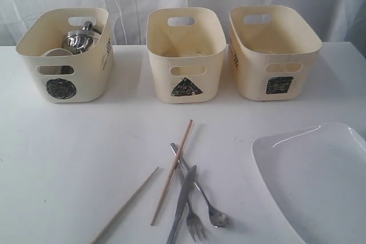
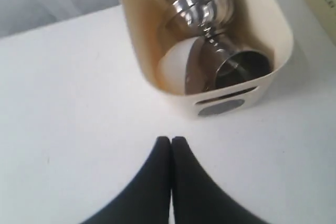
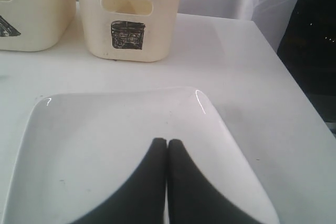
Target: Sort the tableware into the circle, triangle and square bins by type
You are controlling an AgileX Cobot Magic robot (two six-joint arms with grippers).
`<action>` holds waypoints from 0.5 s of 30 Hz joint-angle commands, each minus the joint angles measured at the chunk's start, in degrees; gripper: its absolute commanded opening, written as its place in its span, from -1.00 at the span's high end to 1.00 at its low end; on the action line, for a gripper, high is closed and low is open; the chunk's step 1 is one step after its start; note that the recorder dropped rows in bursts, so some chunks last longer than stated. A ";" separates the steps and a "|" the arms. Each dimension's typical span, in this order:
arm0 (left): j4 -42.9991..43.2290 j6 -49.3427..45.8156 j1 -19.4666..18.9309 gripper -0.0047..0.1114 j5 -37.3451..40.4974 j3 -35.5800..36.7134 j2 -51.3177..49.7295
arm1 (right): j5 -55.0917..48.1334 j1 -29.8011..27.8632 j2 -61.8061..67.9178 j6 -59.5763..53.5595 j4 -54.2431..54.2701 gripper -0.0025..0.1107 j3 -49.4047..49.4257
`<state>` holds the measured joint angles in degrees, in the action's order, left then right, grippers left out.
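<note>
The circle bin (image 1: 64, 55) holds steel mugs (image 1: 80, 39) and a white bowl (image 1: 56, 53). In the left wrist view a steel mug (image 2: 239, 64) lies on its side there beside the white bowl (image 2: 176, 64), with more steel ware (image 2: 199, 3) behind. On the table lie two chopsticks (image 1: 171, 172) (image 1: 127, 204), a knife (image 1: 182, 204), a fork (image 1: 196, 227) and a spoon (image 1: 218, 218), partly crossed. The white plate (image 1: 320, 181) rests at the right. My left gripper (image 2: 171, 139) is shut and empty over bare table near the circle bin (image 2: 231, 109). My right gripper (image 3: 167, 141) is shut and empty above the plate (image 3: 105, 140).
The triangle bin (image 1: 186, 55) stands in the middle and the square bin (image 1: 273, 52) at the right, both along the back. The table's right edge (image 3: 294, 93) runs close to the plate. Neither arm shows in the exterior view.
</note>
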<state>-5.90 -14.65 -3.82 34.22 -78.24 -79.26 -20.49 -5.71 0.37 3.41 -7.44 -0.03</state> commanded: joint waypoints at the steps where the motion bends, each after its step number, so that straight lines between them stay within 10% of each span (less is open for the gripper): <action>1: -8.11 1.35 -8.76 0.92 -4.72 11.46 7.44 | 0.38 0.04 -0.37 -0.38 -0.06 0.96 0.03; 9: -25.04 -18.41 -14.93 0.92 -29.96 41.07 36.36 | 0.38 0.04 -0.37 -0.38 -0.06 0.96 0.03; 15: -38.71 -18.53 -14.93 0.92 -7.41 54.31 67.35 | 0.38 0.04 -0.37 -0.38 -0.06 0.96 0.03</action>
<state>-39.76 -32.62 -18.55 16.93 -26.26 -17.64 -20.49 -5.71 0.37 3.41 -7.44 -0.03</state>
